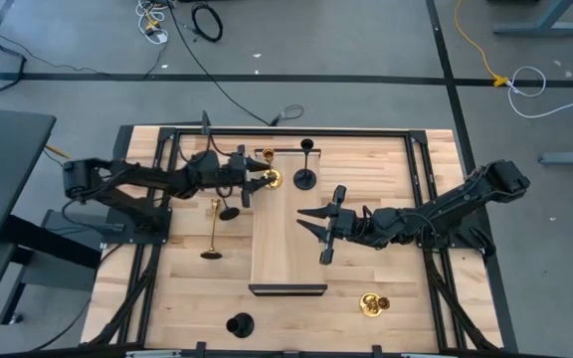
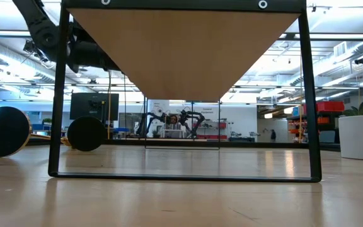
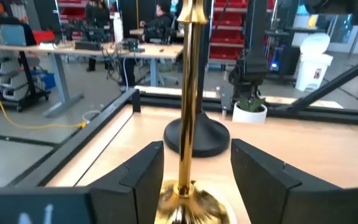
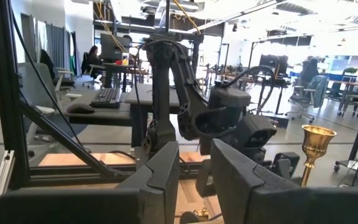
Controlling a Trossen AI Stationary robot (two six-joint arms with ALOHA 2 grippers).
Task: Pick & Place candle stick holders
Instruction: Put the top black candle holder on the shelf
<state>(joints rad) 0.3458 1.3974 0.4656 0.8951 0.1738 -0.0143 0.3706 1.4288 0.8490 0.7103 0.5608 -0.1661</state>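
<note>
No legible text, label, brand, number or sign anywhere; pale marks in left wrist view's lower corner too blurred to read.

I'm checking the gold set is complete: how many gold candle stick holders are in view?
3 gold holders. One stands on the raised board between the left gripper's fingers; one lies on the table left of the board; one stands front right. An arm could hide more.
</note>
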